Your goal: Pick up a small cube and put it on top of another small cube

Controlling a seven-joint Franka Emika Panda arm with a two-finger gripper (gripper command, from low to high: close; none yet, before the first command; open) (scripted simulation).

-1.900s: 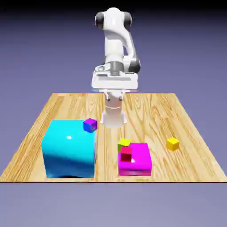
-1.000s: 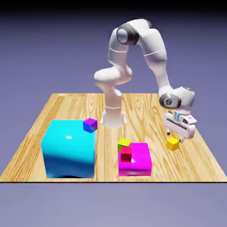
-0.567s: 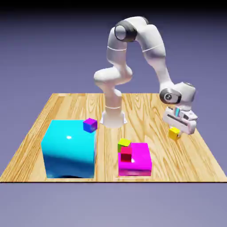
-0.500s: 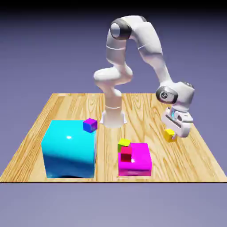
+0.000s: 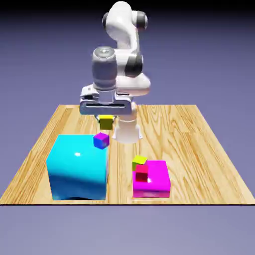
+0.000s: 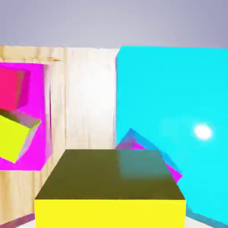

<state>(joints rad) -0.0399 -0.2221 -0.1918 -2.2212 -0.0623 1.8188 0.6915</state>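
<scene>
Gripping the golden-yellow small cube [image 5: 106, 121], end effector [image 5: 106, 119] clamped shut on it, centre frame, just above the purple small cube [image 5: 101, 140] on the cyan block [image 5: 77, 168].

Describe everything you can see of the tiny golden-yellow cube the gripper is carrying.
The tiny golden-yellow cube is plain, smooth and evenly coloured, with sharp edges and no markings. It hangs clear of the wooden table, clamped in the shut gripper of the white arm, level and upright. In the exterior view it sits just above the tiny purple cube, not touching it. In the hand view it fills the bottom, hiding the fingertips, one side face dark and shaded.
</scene>
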